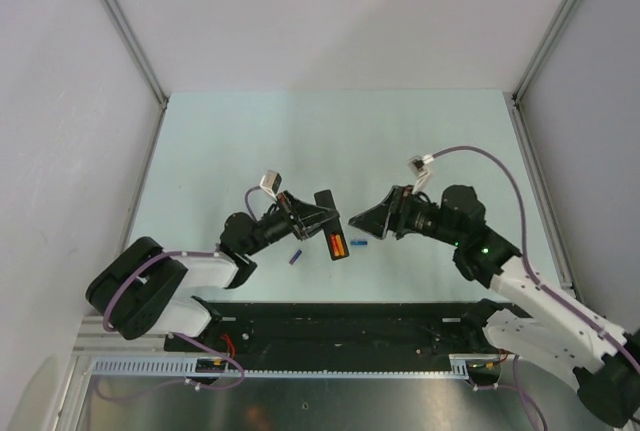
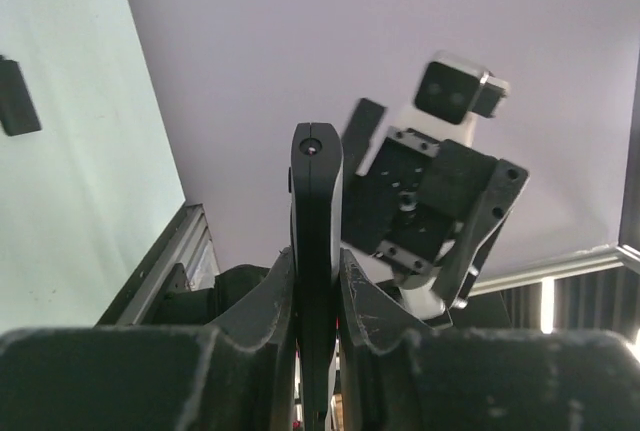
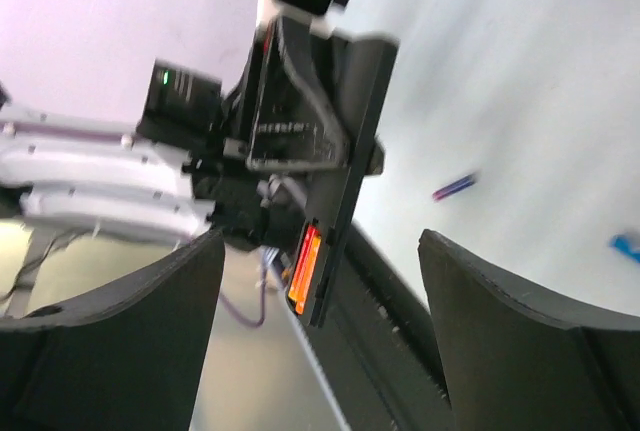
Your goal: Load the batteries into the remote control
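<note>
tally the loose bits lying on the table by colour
purple-blue cylinder: 1
blue cylinder: 1
dark piece: 1
total: 3

My table [image 1: 250, 131], pale green top. Lying on it, in front of my arms: one purple-blue cylinder [image 1: 295, 256]; one small blue cylinder [image 1: 358, 242] to its right; one small dark piece [image 2: 15, 96].
</note>
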`<state>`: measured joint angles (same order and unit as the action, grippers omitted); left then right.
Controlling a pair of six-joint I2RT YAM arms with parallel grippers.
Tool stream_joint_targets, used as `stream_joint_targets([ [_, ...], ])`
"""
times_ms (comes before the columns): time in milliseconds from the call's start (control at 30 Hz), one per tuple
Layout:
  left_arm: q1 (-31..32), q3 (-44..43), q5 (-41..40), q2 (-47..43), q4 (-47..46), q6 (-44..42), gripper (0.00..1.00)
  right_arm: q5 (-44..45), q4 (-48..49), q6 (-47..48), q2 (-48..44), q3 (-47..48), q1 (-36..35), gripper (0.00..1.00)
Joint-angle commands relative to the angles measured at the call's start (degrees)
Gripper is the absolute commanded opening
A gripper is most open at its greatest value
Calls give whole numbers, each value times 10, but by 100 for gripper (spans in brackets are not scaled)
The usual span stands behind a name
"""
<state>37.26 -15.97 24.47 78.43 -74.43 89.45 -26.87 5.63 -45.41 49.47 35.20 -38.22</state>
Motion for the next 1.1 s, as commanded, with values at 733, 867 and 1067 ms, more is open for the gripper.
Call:
stream_joint_targets([
  [733, -18, 83, 16, -27, -151, -64, 0, 482, -353, 151, 294, 117, 57, 74],
  [867, -18, 87, 21, -29, -151, -63, 0, 459, -326, 165, 336, 125, 73, 73],
  [1067, -22, 90, 26, -30, -150, -64, 0, 424, -302, 182, 379, 140, 98, 69],
])
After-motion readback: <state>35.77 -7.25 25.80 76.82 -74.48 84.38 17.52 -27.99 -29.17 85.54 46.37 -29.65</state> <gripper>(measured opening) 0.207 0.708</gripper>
